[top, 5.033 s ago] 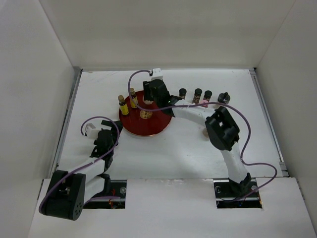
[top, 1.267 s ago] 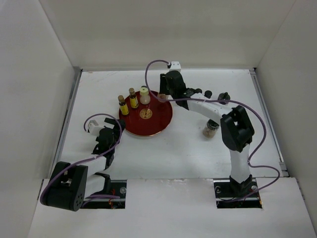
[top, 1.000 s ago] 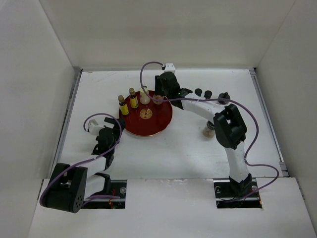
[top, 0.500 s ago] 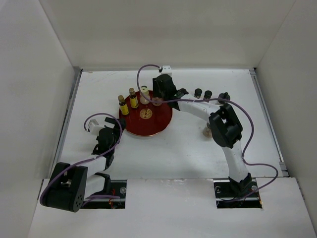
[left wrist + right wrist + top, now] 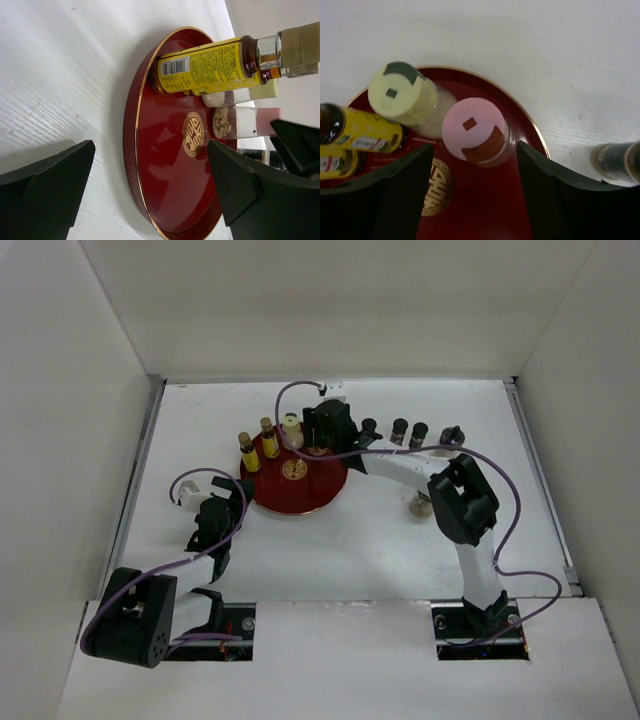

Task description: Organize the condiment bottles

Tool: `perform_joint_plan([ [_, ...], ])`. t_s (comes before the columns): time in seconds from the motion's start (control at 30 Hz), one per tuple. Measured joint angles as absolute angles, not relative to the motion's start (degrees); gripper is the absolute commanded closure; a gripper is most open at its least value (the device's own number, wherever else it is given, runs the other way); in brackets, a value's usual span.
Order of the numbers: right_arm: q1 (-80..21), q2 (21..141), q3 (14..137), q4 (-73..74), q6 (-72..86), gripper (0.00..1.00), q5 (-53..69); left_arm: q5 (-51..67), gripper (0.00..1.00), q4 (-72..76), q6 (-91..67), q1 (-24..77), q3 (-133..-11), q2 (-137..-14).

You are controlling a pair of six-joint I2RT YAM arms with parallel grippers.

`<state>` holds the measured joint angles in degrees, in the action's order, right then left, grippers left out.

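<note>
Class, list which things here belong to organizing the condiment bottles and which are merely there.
Job: yellow bottles, cream-lidded bottle, pink-lidded bottle, black-capped bottles, bottle by the right arm.
Merely there: red tray, table, walls.

R pincer (image 5: 474, 150) came back from the btl row on the tabletop (image 5: 570, 50) to the red tray (image 5: 300, 498). Cream btl (image 5: 402, 95), not on the tray 5 s ago, now stands there. Pink-lidded btl (image 5: 474, 131) got added just beside it. In the last half-sec I let the jaws widen, so they're now clear of the pink one's sides.
</note>
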<state>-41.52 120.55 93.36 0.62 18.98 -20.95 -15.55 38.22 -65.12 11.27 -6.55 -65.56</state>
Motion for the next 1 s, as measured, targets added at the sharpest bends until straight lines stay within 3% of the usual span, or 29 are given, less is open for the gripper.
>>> perform_joint_plan([
  [0.07, -41.7, 117.2, 89.5, -0.4, 19.1, 0.28, -20.9, -15.5, 0.0, 38.2, -65.1, 11.3, -6.5, -65.6],
  [0.13, -42.2, 112.2, 84.6, -2.1, 19.4, 0.37, -20.9, -15.4, 0.0, 38.2, -65.1, 11.3, -6.5, -65.6],
  [0.27, -42.6, 98.9, 73.2, -6.5, 19.6, 0.76, -21.7, -15.4, 0.0, 38.2, -65.1, 11.3, -6.5, -65.4],
  [0.3, -42.7, 95.4, 70.3, -7.7, 19.6, 0.82, -22.4, -15.3, 0.0, 38.2, -65.1, 11.3, -6.5, -65.4],
  [0.4, -42.9, 83.7, 60.0, -10.1, 19.6, 0.84, -25.9, -15.3, 0.0, 38.2, -65.1, 11.3, -6.5, -65.2],
  [0.47, -42.9, 76.5, 53.5, -9.7, 19.7, 0.77, -29.0, -15.3, 0.0, 38.2, -65.1, 11.3, -6.5, -64.9],
  [0.6, -42.4, 62.7, 42.1, -3.8, 20.9, 0.4, -37.2, -15.3, 0.0, 38.2, -65.1, 11.3, -6.5, -64.2],
  [0.67, -42.3, 56.9, 38.2, 0.6, 21.9, 0.29, -42.2, -15.3, 0.0, 38.1, -65.0, 11.3, -6.5, -63.5],
  [0.8, -41.3, 52.0, 35.3, 8.4, 24.6, 0.21, -47.8, -15.5, 0.0, 38.0, -64.9, 11.3, -6.5, -63.1],
  [1.0, -37.2, 58.2, 34.6, 11.1, 27.1, 0.15, -46.3, -15.5, 0.0, 37.8, -64.9, 11.3, -6.5, -63.1],
])
